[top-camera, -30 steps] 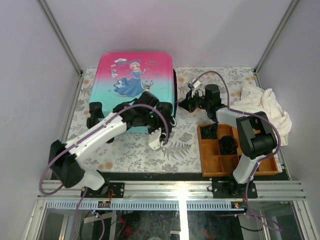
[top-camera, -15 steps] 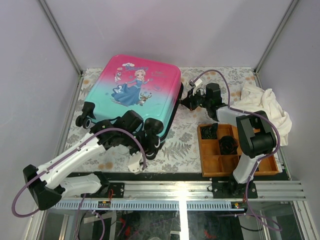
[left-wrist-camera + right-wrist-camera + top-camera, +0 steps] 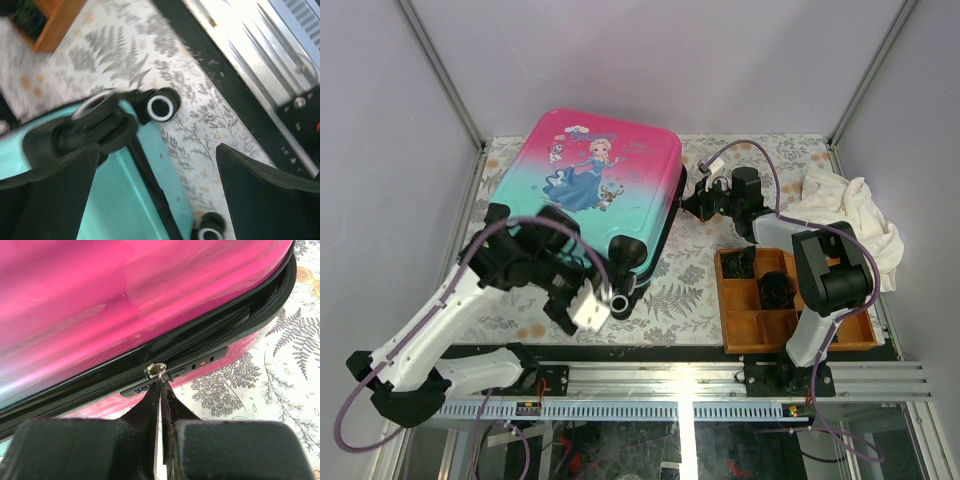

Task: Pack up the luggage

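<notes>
While the luggage (image 3: 600, 190) lies closed and skewed at 11 o'clock on the counter (image 3: 690, 290), the left claw (image 3: 157, 150) hangs, fingers wide apart, over a wheel (image 3: 161, 107) at its 5 o'clock corner. Right claw (image 3: 161, 385) pinched together on the zipper pull (image 3: 156, 369), 3 o'clock edge.

The small pink-to-teal hard-shell suitcase with a cartoon princess print (image 3: 595, 190) lies flat and closed on the fern-patterned tabletop, skewed, black wheels toward the near-left.
</notes>
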Available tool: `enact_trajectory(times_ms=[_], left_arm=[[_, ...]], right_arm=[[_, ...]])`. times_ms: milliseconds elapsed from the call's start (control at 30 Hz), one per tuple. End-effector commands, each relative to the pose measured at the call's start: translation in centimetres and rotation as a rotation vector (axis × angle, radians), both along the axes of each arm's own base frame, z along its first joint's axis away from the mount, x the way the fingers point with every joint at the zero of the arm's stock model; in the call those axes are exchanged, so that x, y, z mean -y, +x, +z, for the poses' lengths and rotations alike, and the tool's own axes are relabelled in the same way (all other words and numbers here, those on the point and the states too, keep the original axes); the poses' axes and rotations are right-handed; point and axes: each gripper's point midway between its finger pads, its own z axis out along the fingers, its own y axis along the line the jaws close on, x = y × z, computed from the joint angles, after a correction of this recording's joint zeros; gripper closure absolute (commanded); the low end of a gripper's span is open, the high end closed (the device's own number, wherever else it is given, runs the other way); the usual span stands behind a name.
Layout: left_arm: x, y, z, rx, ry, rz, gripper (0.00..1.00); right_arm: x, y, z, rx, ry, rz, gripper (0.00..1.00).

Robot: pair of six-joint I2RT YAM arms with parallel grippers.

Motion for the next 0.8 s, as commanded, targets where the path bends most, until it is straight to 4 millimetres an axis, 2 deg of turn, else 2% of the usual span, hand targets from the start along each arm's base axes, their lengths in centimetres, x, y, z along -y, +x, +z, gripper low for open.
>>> enact_trajectory(times_ms=[0,67,167,233,367,467,567,700,767], left_arm=[[0.7,3.8,5.6,-0.290,-0.192,0.476,0.03],[-0.1,8.7,8.5,-0.409,-0.348,0.707,0.03],[-3.4,16.5,11.1,-0.579,-0.525,1.103,0.03],[-6.3,21.6,11.0,-0.588,-0.578,1.337,0.03],[-12.2,29.3,10.2,-0.614,-0.644,1.622,0.02],[-16.6,33.3,10.2,-0.655,-0.731,1.737,0.03],[-19.9,36.6,10.1,-0.632,-0.780,1.804,0.03],[-22.6,40.0,7.9,-0.628,-0.774,1.870,0.01],[-22.6,41.3,6.4,-0.688,-0.776,1.859,0.01]], right_arm=[[0.3,1.4,2.9,0.111,0.011,-0.036,1.00],[0.1,1.3,2.9,0.108,0.015,-0.034,1.00],[-0.2,1.2,3.0,0.109,0.018,-0.028,1.00],[-0.5,1.1,3.1,0.111,0.016,-0.025,1.00],[-0.7,0.9,3.0,0.107,0.011,-0.025,1.00],[-1.0,0.6,2.7,0.103,0.004,-0.018,1.00],[-1.3,0.3,2.5,0.104,-0.002,-0.012,1.00],[-1.5,0.3,2.3,0.103,-0.007,-0.008,1.00],[-1.5,0.3,2.2,0.103,-0.007,-0.008,1.00]])
